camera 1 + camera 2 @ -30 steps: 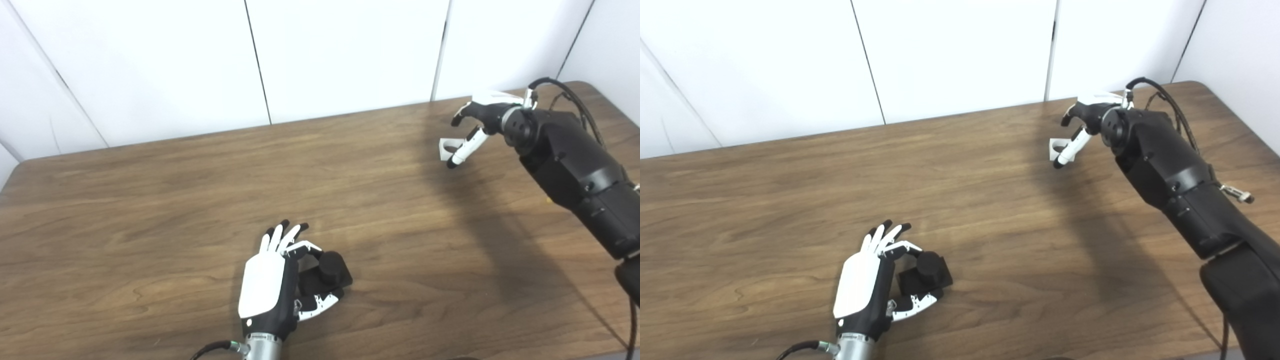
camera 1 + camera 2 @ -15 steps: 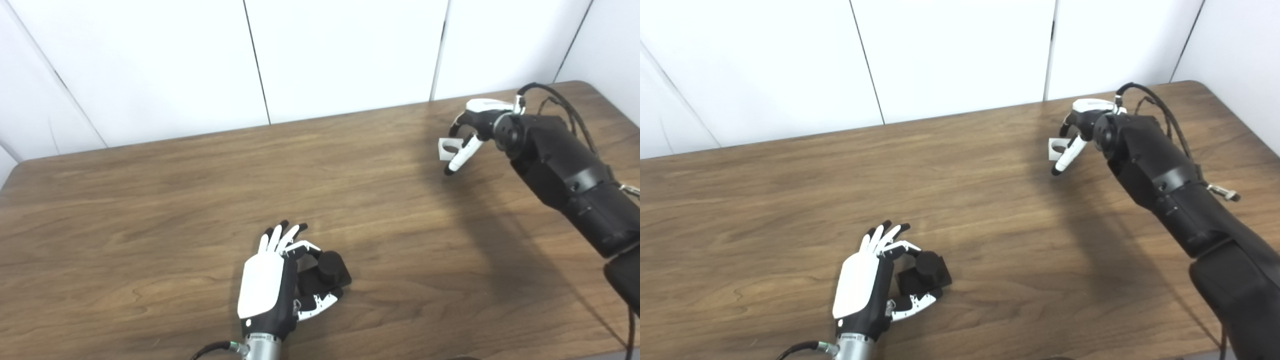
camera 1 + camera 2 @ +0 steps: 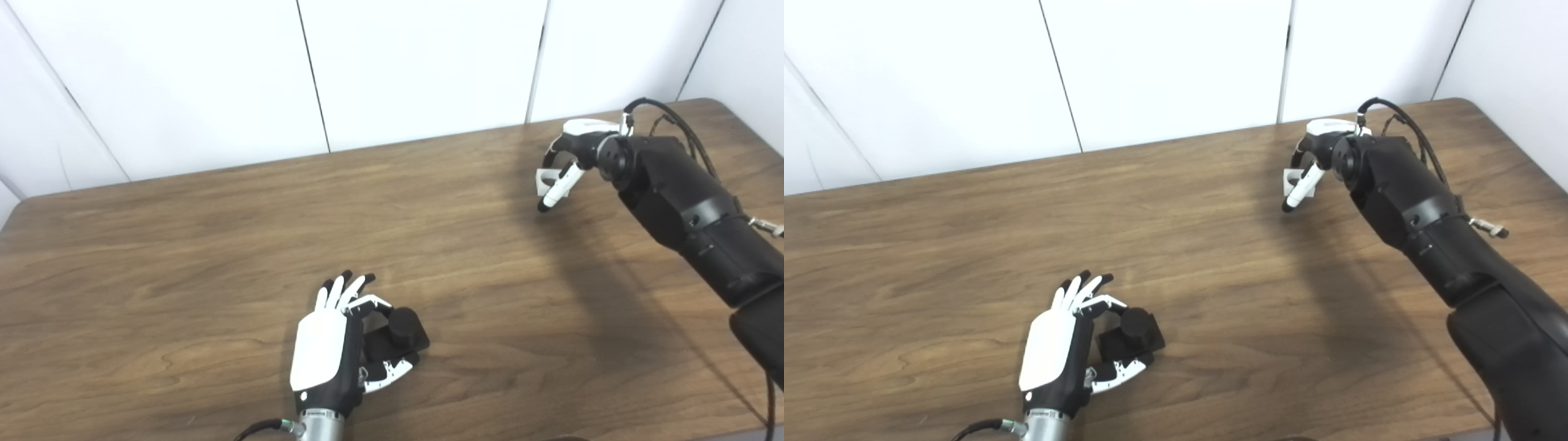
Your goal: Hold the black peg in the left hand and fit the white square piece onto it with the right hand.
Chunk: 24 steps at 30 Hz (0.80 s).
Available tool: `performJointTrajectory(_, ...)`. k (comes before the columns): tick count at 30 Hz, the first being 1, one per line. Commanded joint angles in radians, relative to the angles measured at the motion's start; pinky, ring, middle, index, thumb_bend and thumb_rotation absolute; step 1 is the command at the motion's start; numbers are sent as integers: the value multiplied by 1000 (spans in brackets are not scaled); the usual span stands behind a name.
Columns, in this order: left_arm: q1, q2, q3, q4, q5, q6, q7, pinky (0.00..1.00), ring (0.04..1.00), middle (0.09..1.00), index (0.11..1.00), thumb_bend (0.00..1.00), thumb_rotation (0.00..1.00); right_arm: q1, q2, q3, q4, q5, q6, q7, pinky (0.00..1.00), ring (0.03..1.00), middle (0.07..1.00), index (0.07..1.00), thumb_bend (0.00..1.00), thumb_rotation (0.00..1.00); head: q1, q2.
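Note:
The black peg [image 3: 401,334], a short cylinder on a square base, rests on the table near the front centre. My left hand [image 3: 327,352] lies beside it, back upward, with only thumb and index finger around the peg. Far back on the right, the white square piece [image 3: 544,178] with its round hole rests on the table. My right hand [image 3: 580,142] curls down over it, its fingers behind the piece and the thumb [image 3: 554,191] across its front. Part of the piece is hidden by the thumb.
The brown wooden table [image 3: 184,245] ends at a white panelled wall at the back. Its rounded right corner is just behind the right arm [image 3: 686,208]. A black cable [image 3: 667,116] loops above the right wrist.
The right hand has come down a little, still open, over the white piece, and the right arm has swung slightly left. The left hand and peg have stayed put.

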Motion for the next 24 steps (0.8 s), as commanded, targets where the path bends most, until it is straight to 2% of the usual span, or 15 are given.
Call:
performJointTrajectory(1,78,-43,-5,20,10,16,13,1000,974,891,490,518,74,-54,-4,-8,7,-10,5,-19,1000,1000,995,800,953,377,0,3)
performJointTrajectory(11,78,-47,-6,16,7,18,11,1000,974,893,490,518,74,-53,-11,-8,6,-5,5,-10,1000,1000,979,782,930,375,-2,4)
performJointTrajectory(24,82,-51,-5,8,-1,20,10,1000,975,893,489,518,73,-54,-17,-5,46,-5,-4,-27,1000,1000,927,744,882,324,-9,8)
